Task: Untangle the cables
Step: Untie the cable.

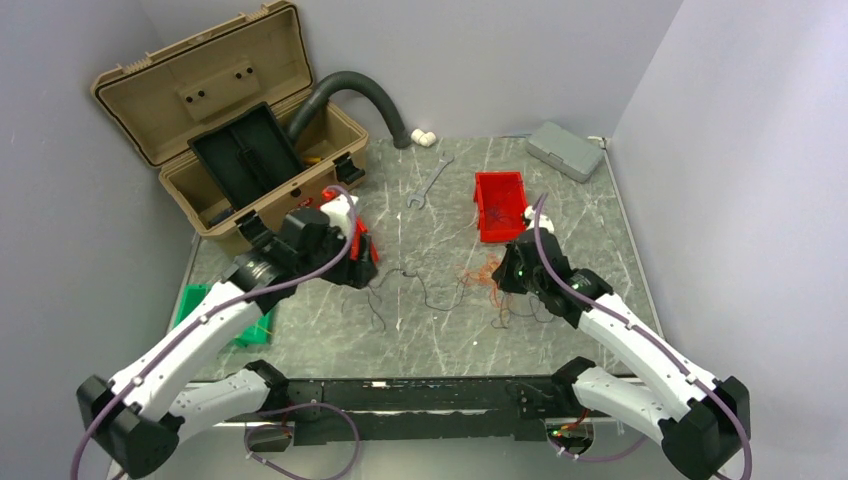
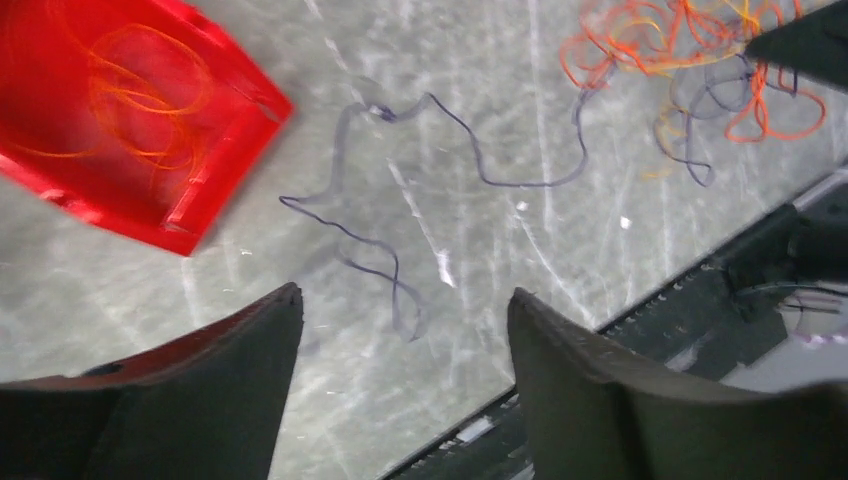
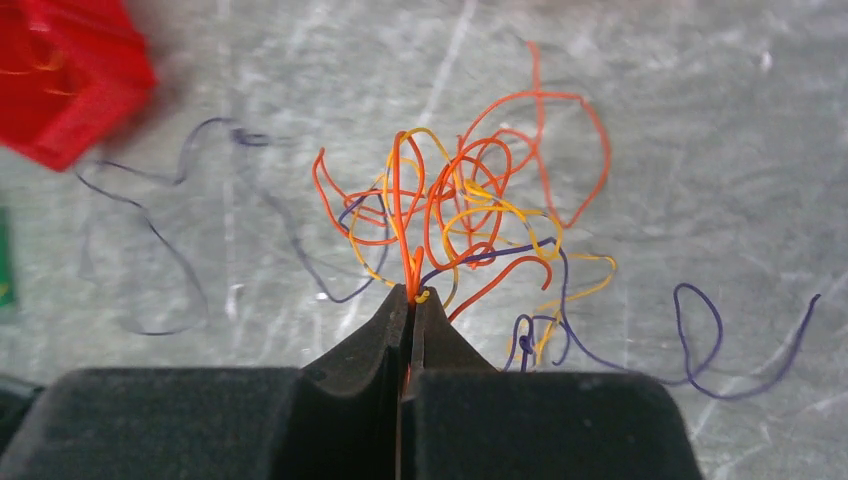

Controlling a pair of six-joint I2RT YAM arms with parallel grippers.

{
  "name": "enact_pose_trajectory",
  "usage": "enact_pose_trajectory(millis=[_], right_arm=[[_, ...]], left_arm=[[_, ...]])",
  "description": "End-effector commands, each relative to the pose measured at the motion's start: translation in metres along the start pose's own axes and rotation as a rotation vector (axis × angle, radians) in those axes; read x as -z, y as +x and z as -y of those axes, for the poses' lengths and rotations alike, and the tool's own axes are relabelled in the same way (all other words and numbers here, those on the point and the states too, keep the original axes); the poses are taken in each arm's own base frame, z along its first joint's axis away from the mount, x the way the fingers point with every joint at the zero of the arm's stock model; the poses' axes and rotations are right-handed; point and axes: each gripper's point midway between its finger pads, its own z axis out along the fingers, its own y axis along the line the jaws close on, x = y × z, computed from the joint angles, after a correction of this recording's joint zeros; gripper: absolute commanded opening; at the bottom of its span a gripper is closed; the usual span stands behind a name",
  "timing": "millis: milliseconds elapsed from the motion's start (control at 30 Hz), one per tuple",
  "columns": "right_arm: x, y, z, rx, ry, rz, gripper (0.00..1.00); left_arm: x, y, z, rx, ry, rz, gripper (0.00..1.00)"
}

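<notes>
Pinching the cables (image 3: 470, 205), the right tool (image 3: 412, 296) squeezes orange and yellow strands tight. The left tool (image 2: 405, 305) hangs over the desk (image 2: 480, 80), spread wide apart, holding nothing.

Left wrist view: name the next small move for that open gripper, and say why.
Probably lower the open left gripper and pinch the thin dark purple wire lying loose beneath it: the right gripper is shut on the orange-and-yellow wire tangle, anchoring a pull apart.
</notes>
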Motion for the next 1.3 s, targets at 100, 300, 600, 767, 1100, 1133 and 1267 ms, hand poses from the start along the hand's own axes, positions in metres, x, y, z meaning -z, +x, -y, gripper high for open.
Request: enact_pose_trajectory(millis=[100,300,600,767,1100,1133,1267], right_arm=[[0.03,-0.033,-0.039,0.056,-0.128,0.004,0.0],[0.035,-0.039,-0.046,0.042,-0.15,0.007,0.0],[0.048,-0.056,-0.063,0.001,-0.193,0.031,0.0],[0.055,-0.069,-0.07,-0.008,-0.205,0.048,0.0],[0.074,-0.081,-0.094,-0.045,-0.312,0.056,0.0],[0.075,-0.082,-0.096,-0.047,-0.316,0.056,0.0],[0.08,-0.086,-0.099,-0.053,-0.328,0.061,0.0]], left_arm=[[-0.038,0.002,0.078,-0.221,0.231,-0.03,0.99],[-0.077,0.027,0.128,-0.412,0.315,-0.001,0.99],[-0.113,0.038,0.148,-0.472,0.367,0.226,0.91],[-0.133,0.052,0.161,-0.516,0.451,0.248,0.82],[-0.139,0.039,0.161,-0.473,0.463,0.473,0.77],[-0.14,0.039,0.161,-0.472,0.465,0.481,0.76],[-0.149,0.035,0.167,-0.468,0.469,0.496,0.73]])
